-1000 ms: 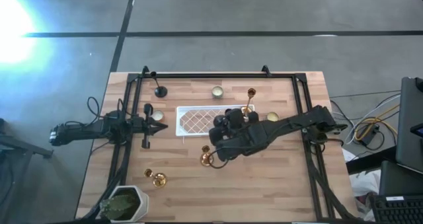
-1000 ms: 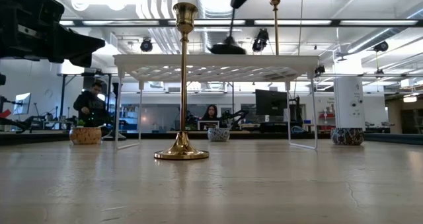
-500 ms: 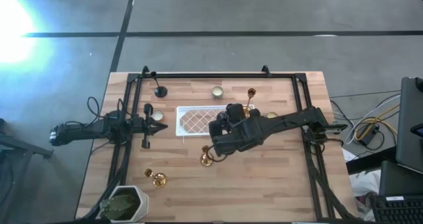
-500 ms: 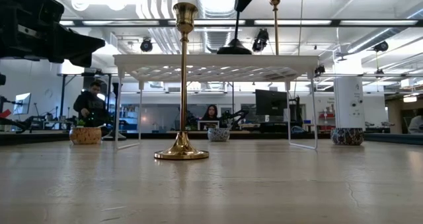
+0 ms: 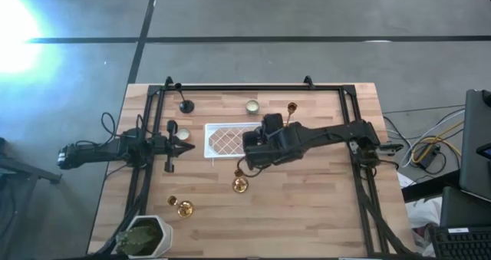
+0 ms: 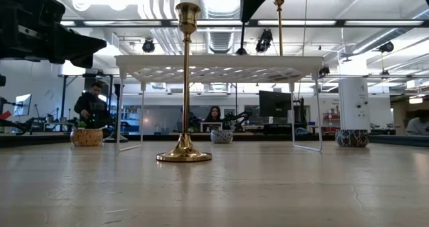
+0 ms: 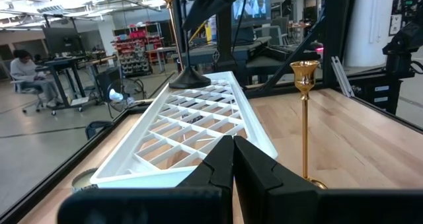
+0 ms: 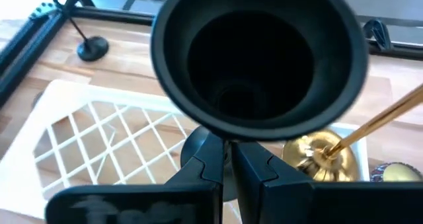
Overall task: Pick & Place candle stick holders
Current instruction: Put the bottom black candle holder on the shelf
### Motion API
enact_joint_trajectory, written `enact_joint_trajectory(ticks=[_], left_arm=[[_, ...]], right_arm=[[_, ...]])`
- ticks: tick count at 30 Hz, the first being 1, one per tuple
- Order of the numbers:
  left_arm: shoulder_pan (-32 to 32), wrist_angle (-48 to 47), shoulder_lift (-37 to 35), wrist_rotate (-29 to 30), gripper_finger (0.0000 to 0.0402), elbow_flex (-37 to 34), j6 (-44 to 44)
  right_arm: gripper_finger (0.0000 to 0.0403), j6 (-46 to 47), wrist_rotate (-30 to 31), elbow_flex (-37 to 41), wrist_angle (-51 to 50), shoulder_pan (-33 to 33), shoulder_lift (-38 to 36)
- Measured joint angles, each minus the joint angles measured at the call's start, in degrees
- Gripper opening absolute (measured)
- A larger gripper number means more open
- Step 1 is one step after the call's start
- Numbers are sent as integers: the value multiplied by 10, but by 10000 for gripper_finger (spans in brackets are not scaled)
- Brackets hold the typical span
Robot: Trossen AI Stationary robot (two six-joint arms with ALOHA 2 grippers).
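Note:
My right gripper (image 8: pixel 229 150) is shut on a black candle stick holder (image 8: pixel 258 59) over the white lattice tray (image 5: pixel 226 139). A gold holder (image 8: pixel 324 154) stands on the tray beside it. Another gold holder (image 6: pixel 185 86) stands on its round base on the table in front of the tray. A third gold one (image 5: pixel 182 207) stands near the left front, and a black one (image 5: pixel 186 105) at the far left. My left gripper (image 7: pixel 232 148) is shut and level at the tray's left end, touching nothing. My right gripper pinches the black holder's thin stem (image 8: pixel 229 142) just under its top cup, between the two fingers (image 8: pixel 259 168). The fingers slant down from the table's front and lie across the stem. The holder stays upright, its round base (image 7: pixel 190 77) at the tray's lattice top.
Pale tealight candles lie behind the tray (image 5: pixel 252 106) and at its right end (image 5: pixel 315 136). A potted plant (image 5: pixel 146 235) stands at the near left corner. A black frame (image 5: pixel 245 87) runs along the table's far edge and sides.
My right gripper has carried the black holder toward the table's far edge, over the tray. It has stayed shut on the holder. The holder's base, which hung above the tray's edge in the low view, now sits at the tray's top. My left arm has kept still.

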State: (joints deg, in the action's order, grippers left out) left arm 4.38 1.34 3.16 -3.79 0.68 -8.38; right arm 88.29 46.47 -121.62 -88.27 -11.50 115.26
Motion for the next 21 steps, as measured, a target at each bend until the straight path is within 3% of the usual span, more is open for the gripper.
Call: enact_joint_trajectory(ticks=[21], left_arm=[[0, 0, 0, 0, 14, 0, 0]], right_arm=[[8, -16, -20, 3, -18, 29, 0]])
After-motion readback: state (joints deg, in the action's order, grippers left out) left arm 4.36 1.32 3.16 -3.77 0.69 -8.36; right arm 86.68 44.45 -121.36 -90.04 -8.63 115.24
